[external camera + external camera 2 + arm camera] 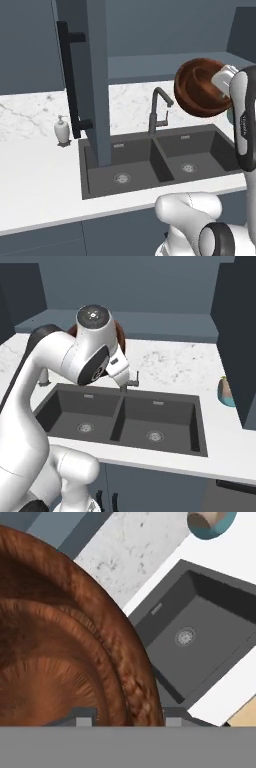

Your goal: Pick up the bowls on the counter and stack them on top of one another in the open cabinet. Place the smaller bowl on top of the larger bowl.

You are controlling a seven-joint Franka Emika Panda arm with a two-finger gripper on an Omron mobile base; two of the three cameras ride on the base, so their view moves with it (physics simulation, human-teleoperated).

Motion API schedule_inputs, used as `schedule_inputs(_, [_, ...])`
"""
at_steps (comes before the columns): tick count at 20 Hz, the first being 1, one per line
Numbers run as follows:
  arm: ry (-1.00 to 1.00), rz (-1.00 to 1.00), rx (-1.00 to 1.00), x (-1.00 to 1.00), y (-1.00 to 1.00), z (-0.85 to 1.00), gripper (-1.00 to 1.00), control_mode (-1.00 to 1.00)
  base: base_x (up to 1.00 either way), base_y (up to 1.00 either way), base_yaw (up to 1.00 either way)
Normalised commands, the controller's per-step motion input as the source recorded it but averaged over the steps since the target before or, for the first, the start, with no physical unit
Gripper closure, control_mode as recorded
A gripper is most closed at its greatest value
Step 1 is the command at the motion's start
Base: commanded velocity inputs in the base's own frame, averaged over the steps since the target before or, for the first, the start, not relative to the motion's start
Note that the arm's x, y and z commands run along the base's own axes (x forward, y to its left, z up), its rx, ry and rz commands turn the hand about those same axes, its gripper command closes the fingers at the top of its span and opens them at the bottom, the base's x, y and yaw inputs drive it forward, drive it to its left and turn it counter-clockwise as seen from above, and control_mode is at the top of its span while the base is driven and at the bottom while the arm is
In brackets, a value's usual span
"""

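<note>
My jaws straddle the rim of the larger bowl (60, 637), 1 tip inside and 1 outside at the bottom of the hand view, so I read them as clamped on that rim. The gripper (222, 80) has the bowl lifted well above the sink (150, 165), tipped so its mouth faces left toward the tap (159, 111). A second ring of grain sits inside the first in the hand view, and the left base view shows a smaller hollow nested in the big one, so I judge the smaller bowl (202, 80) already rides inside it, though I cannot be sure.

Behind the bowl runs the open cabinet (150, 65) with its flat shelf, its door swung out toward me at left. The counter (35, 165) holds a soap dispenser (62, 130) and, far right, a teal pot (210, 523). Bowls are off the counter; setting them on the shelf is left.
</note>
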Motion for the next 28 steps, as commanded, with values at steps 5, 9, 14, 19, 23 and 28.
schedule_inputs(5, [-0.09,-0.23,0.35,0.01,-0.01,0.60,1.00,-1.00,0.00,0.00,0.00])
schedule_inputs(9, [-0.02,-0.13,0.20,0.52,0.06,0.11,1.00,-1.00,0.00,0.00,0.00])
schedule_inputs(14, [0.11,-0.03,0.01,0.77,0.03,0.00,1.00,-1.00,0.00,0.00,0.00])
schedule_inputs(19, [0.11,-0.07,0.07,0.75,0.00,0.18,1.00,-1.00,0.00,0.00,0.00])
schedule_inputs(23, [0.06,-0.05,0.09,0.79,0.00,0.00,1.00,-1.00,0.00,0.00,0.00])
schedule_inputs(28, [0.05,-0.06,0.05,0.83,0.00,0.00,1.00,-1.00,0.00,0.00,0.00])
